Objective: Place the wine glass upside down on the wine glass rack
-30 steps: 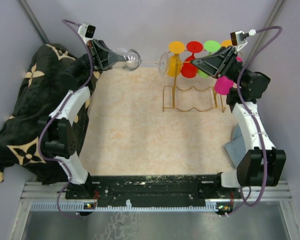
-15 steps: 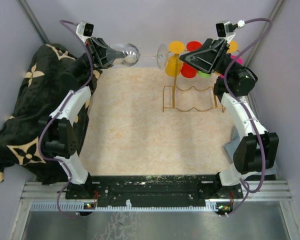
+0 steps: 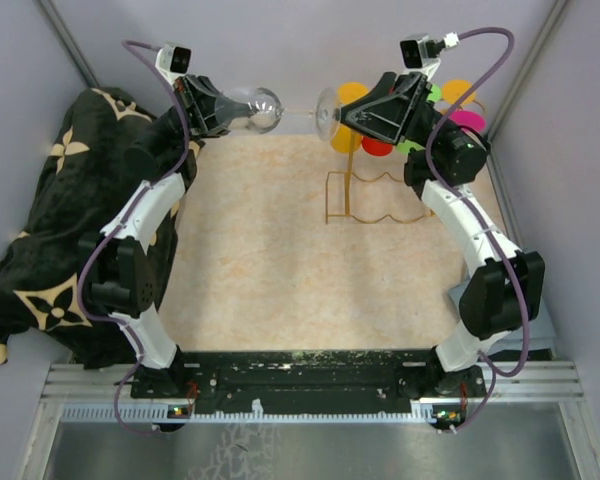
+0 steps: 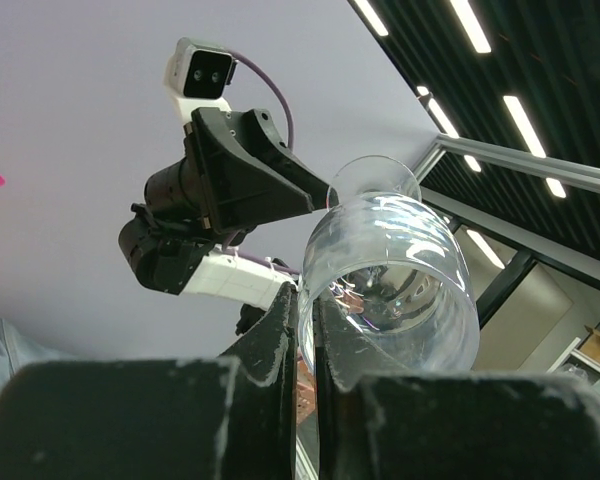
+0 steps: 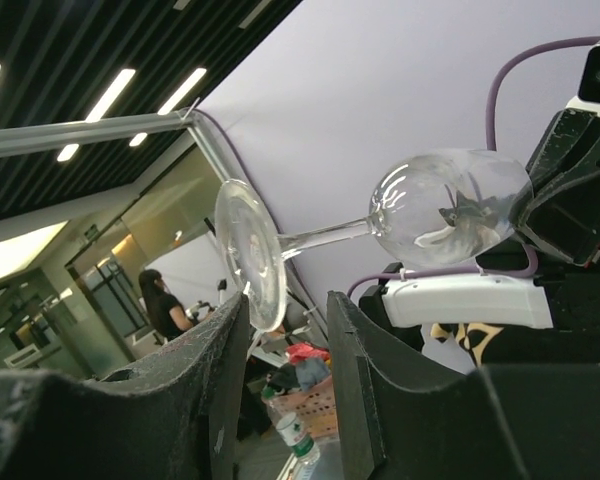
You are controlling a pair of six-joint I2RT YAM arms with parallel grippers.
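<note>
Upper centre of the overhead view, the wine glass (image 3: 262,108) hangs sideways in the air, its bowl rim pinched by the left gripper (image 3: 235,110). The right gripper (image 3: 342,113), fingers spread, flanks the foot; contact is unclear. The right arm hides much of the wine glass rack (image 3: 346,195).

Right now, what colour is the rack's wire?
Gold. The rack shows best in the top view.

No readable text, no brands, no numbers, no signs in any view
</note>
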